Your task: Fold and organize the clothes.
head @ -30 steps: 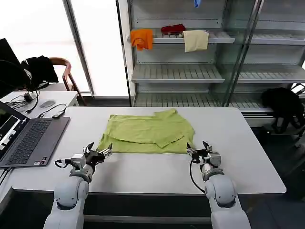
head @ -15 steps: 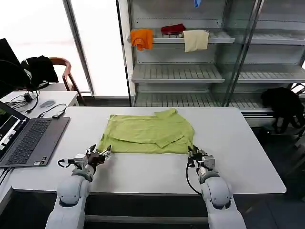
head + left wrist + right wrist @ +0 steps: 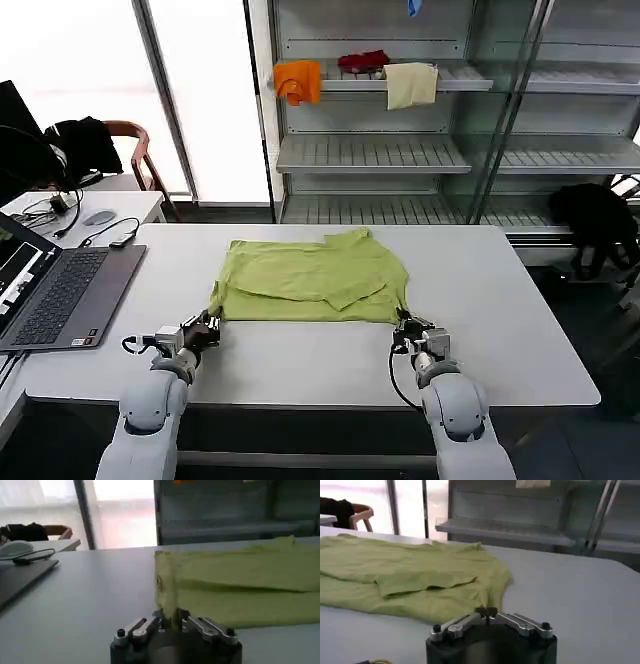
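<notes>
1. The lime-green T-shirt lies folded at the white table's centre (one sleeve sticking out at the far edge).
2. The left gripper pinches its 7 o'clock corner; fingers closed on cloth.
3. The right gripper clamps its 5 o'clock corner likewise.

Bare white tabletop lies open right of the lime-green cotton T-shirt and along the near edge; an open grey laptop (with trailing cables) crowds the left.
</notes>
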`<state>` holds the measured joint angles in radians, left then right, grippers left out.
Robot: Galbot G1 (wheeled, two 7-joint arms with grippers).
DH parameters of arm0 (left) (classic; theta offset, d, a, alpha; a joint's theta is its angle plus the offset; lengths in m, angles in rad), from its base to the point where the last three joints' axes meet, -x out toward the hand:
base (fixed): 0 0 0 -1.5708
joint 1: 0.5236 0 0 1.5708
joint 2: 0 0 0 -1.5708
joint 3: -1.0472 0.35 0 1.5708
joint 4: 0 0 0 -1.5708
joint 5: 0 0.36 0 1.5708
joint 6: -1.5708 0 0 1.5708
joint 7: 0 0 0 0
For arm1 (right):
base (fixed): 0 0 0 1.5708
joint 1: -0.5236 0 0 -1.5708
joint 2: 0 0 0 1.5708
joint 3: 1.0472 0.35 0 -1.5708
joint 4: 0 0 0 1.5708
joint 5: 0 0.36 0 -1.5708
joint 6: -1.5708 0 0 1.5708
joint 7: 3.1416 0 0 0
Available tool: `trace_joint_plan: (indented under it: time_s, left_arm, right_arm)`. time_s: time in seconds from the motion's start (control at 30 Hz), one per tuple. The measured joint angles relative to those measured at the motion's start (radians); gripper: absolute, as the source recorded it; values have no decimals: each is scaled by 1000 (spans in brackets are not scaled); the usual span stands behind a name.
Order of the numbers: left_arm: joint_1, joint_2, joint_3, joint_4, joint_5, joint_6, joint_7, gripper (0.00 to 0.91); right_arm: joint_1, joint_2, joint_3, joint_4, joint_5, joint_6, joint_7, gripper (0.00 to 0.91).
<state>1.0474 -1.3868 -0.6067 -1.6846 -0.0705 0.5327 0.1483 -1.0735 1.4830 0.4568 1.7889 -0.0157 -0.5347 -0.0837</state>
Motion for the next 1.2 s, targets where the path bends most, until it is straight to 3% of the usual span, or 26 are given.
trace_joint_plan:
  time_s: [0.67,1.2]
  left_arm:
    - [182,40,-38,-211,-33,17,2,0]
    - [399,37,-73,-401,-62,28,-39,10]
  right_arm:
    - [-185,-33,13,200,73,-36,25,0]
    - [-409,-61,3,388,47,-43,29,0]
